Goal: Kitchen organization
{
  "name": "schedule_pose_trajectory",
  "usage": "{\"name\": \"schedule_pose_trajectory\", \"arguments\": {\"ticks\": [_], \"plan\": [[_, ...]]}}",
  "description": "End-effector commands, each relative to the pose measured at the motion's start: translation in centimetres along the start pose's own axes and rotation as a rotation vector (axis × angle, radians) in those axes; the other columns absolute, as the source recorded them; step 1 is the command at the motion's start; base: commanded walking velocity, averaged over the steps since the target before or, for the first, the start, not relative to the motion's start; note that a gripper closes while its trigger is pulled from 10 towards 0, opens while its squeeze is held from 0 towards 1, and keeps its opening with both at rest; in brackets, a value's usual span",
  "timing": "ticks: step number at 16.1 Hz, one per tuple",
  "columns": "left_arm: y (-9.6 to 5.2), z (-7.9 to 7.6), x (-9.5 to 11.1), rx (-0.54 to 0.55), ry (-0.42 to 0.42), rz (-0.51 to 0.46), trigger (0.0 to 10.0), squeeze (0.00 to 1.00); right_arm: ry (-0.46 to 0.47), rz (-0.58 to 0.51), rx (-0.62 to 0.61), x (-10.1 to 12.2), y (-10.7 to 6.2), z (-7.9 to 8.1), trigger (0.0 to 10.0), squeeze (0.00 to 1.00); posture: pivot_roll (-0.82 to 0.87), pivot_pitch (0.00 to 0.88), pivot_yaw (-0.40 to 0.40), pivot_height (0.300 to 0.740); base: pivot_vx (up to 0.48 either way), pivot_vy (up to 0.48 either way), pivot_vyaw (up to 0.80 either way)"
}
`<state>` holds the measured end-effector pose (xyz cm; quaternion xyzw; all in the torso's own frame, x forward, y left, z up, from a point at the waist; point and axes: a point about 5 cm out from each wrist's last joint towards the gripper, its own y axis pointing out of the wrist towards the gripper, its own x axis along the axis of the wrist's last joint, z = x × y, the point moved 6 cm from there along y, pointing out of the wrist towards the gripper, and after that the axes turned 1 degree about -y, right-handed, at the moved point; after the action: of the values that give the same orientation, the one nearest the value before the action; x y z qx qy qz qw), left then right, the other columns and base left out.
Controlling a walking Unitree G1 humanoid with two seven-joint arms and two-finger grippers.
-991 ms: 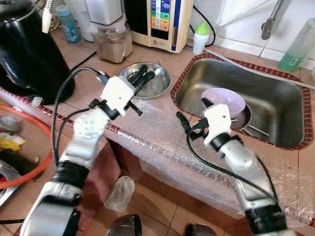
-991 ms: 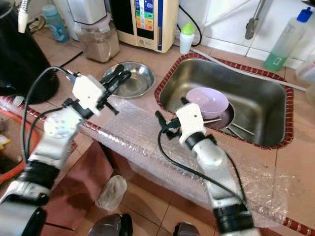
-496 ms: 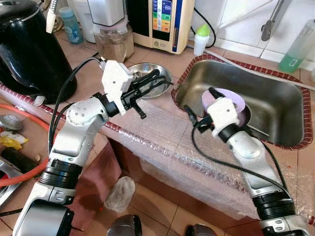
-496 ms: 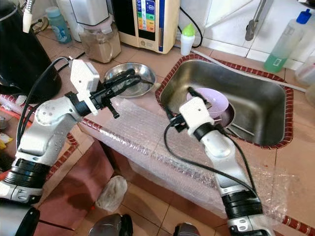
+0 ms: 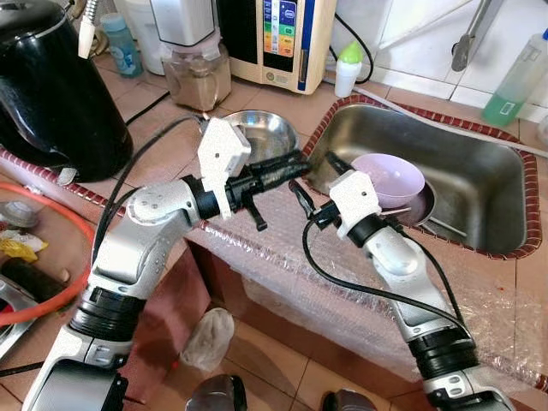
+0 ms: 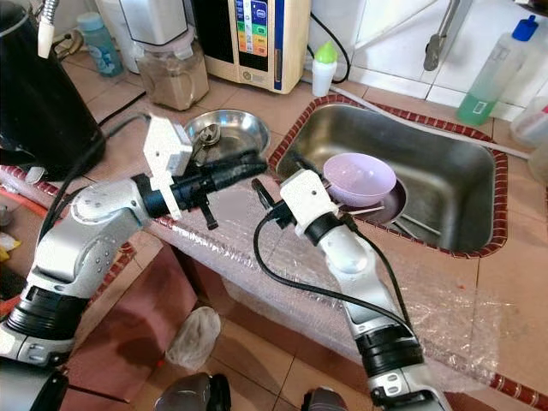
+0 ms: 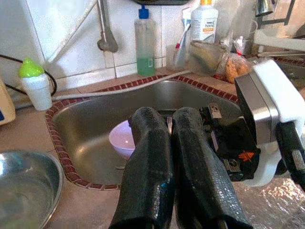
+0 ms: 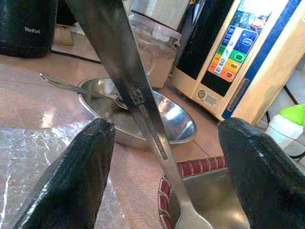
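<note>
My left gripper (image 5: 294, 163) reaches over the counter's edge toward the sink, shut on a thin metal utensil (image 7: 169, 125). The utensil's long steel handle (image 8: 138, 95) crosses between the fingers of my right gripper (image 5: 315, 178), which stands open right at the left gripper's tips, one finger on each side and apart from it. A steel bowl (image 6: 229, 128) with a spoon (image 8: 71, 87) in it sits on the counter just behind the left gripper. A purple bowl (image 5: 390, 175) rests on a dark plate in the steel sink (image 5: 484, 158).
Bubble wrap (image 5: 282, 257) covers the counter's front edge. A black kettle (image 5: 47, 94) stands at the left; a blender jar (image 5: 195, 73) and a water machine (image 5: 278, 38) stand at the back. Bottles (image 5: 347, 68) and a soap dispenser (image 5: 518, 81) flank the sink.
My left gripper swung right from over the steel bowl to the sink's near corner. My right gripper drew back from the purple bowl and moved left to meet it.
</note>
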<state>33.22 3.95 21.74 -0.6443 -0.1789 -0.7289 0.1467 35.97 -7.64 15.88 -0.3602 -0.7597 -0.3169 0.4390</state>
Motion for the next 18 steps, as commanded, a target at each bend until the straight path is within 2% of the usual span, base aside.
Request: {"name": "schedule_pose_trajectory", "arguments": {"ticks": [1,4,11,18], "plan": [[-0.1,-0.4,0.5,-0.018,0.013,-0.007,0.0,0.0,-0.004,-0.015,0.003,0.4,0.3,-0.1,0.0,0.0,0.01,0.013,0.044,0.74,0.0,0.0,0.0],[-0.2,-0.3,0.4,-0.008,0.018,0.001,0.0,0.0,0.004,-0.013,0.022,0.3,0.5,-0.1,0.0,0.0,0.0,0.013,0.043,0.74,0.0,0.0,0.0],[0.1,-0.5,0.2,-0.015,0.032,0.013,0.0,0.0,0.005,0.055,0.017,-1.4,0.2,0.0,0.0,0.0,0.0,0.008,0.044,0.74,0.0,0.0,0.0],[0.0,-0.7,0.0,-0.018,0.037,0.022,0.0,0.0,0.024,0.083,-0.034,-2.1,0.4,-0.8,0.0,0.0,0.0,0.011,0.04,0.74,0.0,0.0,0.0]]}}
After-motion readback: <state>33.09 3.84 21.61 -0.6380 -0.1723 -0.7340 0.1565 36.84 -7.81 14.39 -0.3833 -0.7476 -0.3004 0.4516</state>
